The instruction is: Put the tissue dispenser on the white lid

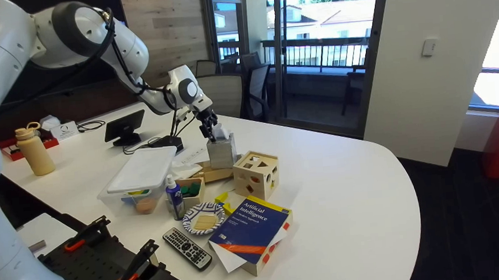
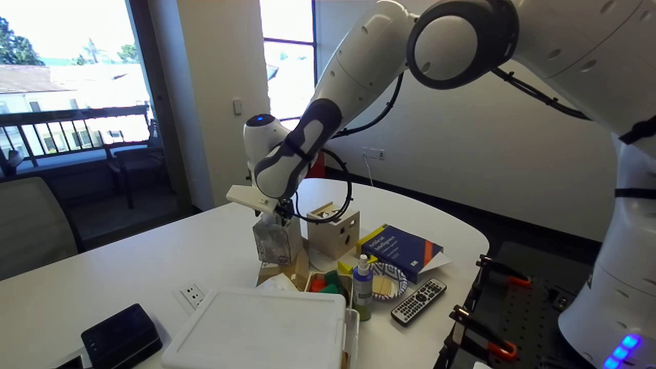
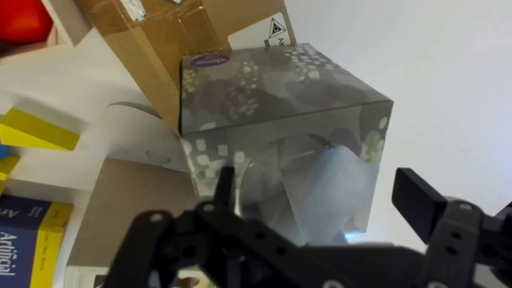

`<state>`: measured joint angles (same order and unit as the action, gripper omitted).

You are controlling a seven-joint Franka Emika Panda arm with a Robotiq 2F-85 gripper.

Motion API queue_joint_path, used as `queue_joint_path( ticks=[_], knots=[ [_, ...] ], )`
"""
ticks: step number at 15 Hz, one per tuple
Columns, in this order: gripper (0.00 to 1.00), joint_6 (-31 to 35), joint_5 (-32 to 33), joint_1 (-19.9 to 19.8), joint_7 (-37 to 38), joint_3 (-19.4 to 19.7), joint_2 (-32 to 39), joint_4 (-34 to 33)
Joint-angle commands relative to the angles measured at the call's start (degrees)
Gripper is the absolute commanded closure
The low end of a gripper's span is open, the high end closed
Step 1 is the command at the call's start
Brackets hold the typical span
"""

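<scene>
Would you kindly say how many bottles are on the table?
2: a yellow bottle by the red tray, a spray bottle by the plate. Others may be hidden.

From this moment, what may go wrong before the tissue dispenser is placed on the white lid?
The open gripper might pinch only the tissue sticking up from the tissue dispenser, failing the lift.
A sideways move may bump the wooden cube, which sits close beside the tissue dispenser.
Near the white lid, the spray bottle stands upright and could be knocked over.
</scene>
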<state>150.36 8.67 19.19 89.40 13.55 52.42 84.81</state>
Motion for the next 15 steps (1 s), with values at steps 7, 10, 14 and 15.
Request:
queue_joint_path(
  ticks=[7,10,14,15],
  knots=[
    [0.0,-9.46,-3.47,-2.15,0.72,-2.63,-2.46,-2.07],
    [0.0,-12.04,-3.53,-2.55,0.4,-3.44,-3.82,-2.39],
    [0.0,-16.31,-3.38,-3.15,0.27,-4.37,-6.0,-1.53],
    [0.0,-17.13,-3.41,-3.5,0.29,-4.63,-6.29,-1.23]
  ],
)
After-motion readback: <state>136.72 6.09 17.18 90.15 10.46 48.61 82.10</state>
